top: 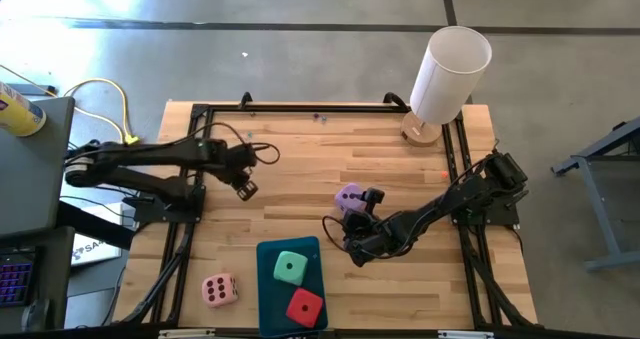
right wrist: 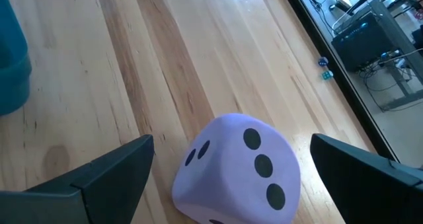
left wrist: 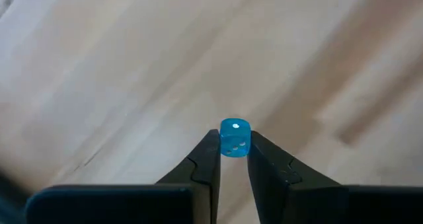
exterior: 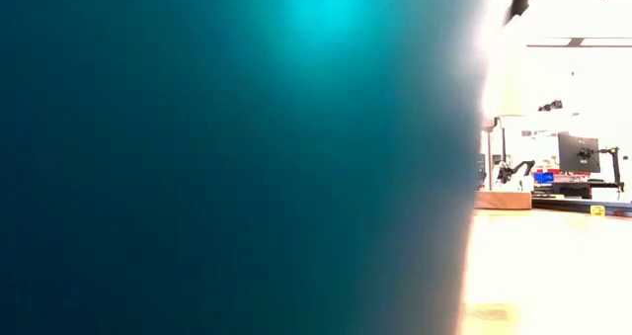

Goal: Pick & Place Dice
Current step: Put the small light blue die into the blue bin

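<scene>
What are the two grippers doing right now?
Left gripper: closed on a small blue die.
Right gripper: open around the lilac die, not gripping.

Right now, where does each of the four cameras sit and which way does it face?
High view: overhead, looking straight down on the table, both arms, teal tray.
Low view: table height, looking level; a teal surface blocks most of it; no claw clearly visible.
Left wrist view: behind the left claw, shut on a small blue die.
Right wrist view: behind the open right claw, straddling the lilac die.
Shared: high and right wrist views both show the lilac die.
</scene>
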Available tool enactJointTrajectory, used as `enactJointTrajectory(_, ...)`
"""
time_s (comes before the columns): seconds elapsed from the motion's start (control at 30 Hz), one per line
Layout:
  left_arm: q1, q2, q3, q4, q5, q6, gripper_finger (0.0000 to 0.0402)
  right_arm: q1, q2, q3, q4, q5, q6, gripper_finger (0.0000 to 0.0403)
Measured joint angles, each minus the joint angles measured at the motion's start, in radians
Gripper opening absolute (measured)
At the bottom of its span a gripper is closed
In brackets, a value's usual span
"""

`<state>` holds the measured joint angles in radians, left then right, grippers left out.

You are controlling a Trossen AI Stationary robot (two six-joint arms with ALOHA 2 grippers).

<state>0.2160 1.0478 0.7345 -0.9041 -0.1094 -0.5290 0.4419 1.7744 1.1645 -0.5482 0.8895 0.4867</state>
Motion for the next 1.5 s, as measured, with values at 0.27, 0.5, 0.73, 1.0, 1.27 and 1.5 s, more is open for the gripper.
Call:
enactJointTrajectory(0.27, -0.348, -0.158, 0.000, 0.210, 0.008, 0.005, 0.0051, -0.007, 0.000, 0.000, 0.011, 0.000, -0.021, 0.0398)
enactJointTrajectory(0.5, -0.657, -0.138, 0.002, 0.448, -0.001, 0.070, 0.0051, -0.020, 0.000, 0.000, 0.013, -0.002, -0.022, 0.0398)
enactJointTrajectory(0.73, -0.823, -0.012, 0.002, 0.539, -0.105, 0.052, 0.0051, -0.019, 0.000, 0.000, 0.023, -0.003, -0.024, 0.0398)
enactJointTrajectory(1.0, -0.843, 0.163, 0.002, 0.713, -0.079, 0.062, 0.0051, -0.024, 0.000, 0.000, 0.076, -0.003, -0.073, 0.0398)
enactJointTrajectory(1.27, -0.843, 0.193, 0.002, 0.717, -0.070, 0.084, 0.0052, -0.026, 0.000, 0.000, 0.083, -0.007, -0.073, 0.0398)
enactJointTrajectory(1.5, -0.825, 0.193, 0.002, 0.703, -0.070, 0.052, 0.0052, -0.026, 0.000, 0.000, 0.083, -0.007, -0.074, 0.0398)
